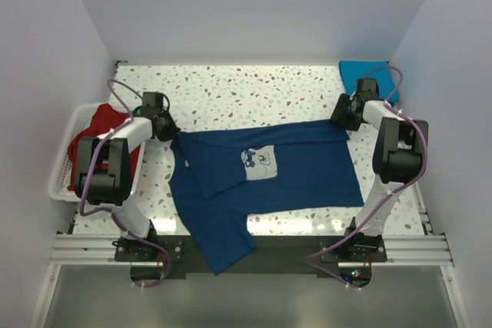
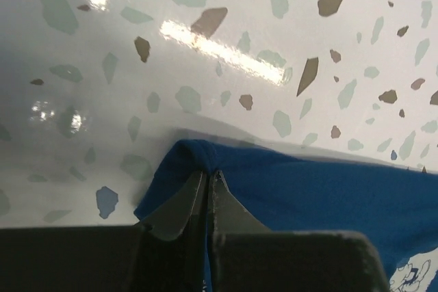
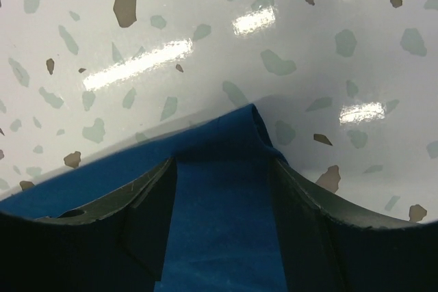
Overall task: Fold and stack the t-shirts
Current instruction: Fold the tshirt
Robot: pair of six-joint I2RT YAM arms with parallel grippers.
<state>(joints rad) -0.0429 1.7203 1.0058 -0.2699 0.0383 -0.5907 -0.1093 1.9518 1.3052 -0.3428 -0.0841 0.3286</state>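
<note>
Left gripper is closest in its wrist view: jaws pressed together, pinching a corner of the navy t-shirt. Right gripper: jaws apart, straddling the shirt's other far corner, cloth lying between the fingers, not pinched yet. Both corners sit on the shirt's far edge, one at each end.

The navy shirt lies in the middle of the counter, print up, mostly spread. One flap near the left seems doubled over, and a part hangs off the near edge between the arm bases. Not a finished fold.

Red t-shirt is bunched in the white basket at left. Turquoise t-shirt sits at the far right corner of the counter. It looks compact, maybe folded, cannot tell for sure.

Judgement: early in the task. One shirt is possibly done, the navy is just being gripped for its fold, and the red is left to do. No stack of several visible.
</note>
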